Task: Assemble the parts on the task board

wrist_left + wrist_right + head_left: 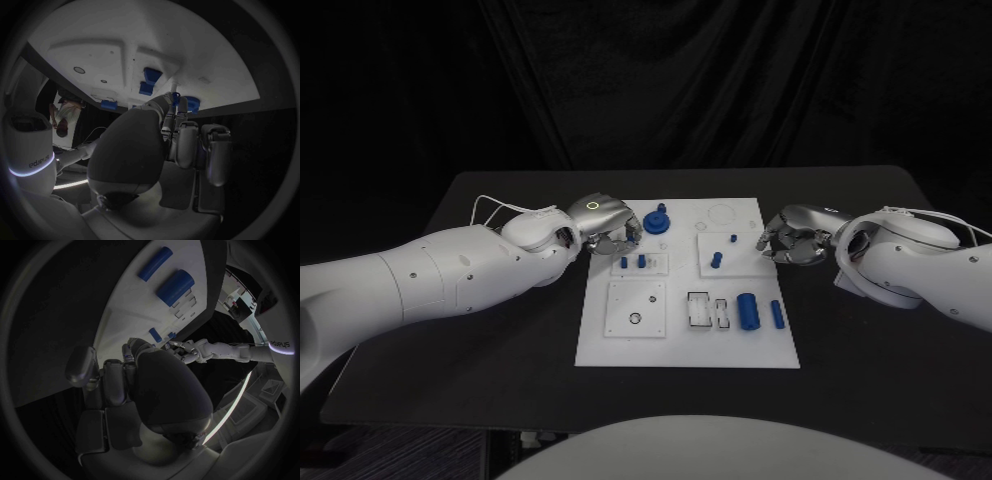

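On the black table lies the white rectangular task board, with small blue plastic parts on it: a thick cylinder and a slimmer rod lying side by side near its right edge, a round knobbed piece standing near its far left corner. The left hand sits at that corner, fingertips beside the knobbed piece; whether it grips anything cannot be told. The right hand hangs over the far right edge, fingers curled in, holding nothing.

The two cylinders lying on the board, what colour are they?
Blue cylinders, clearest in the head view.
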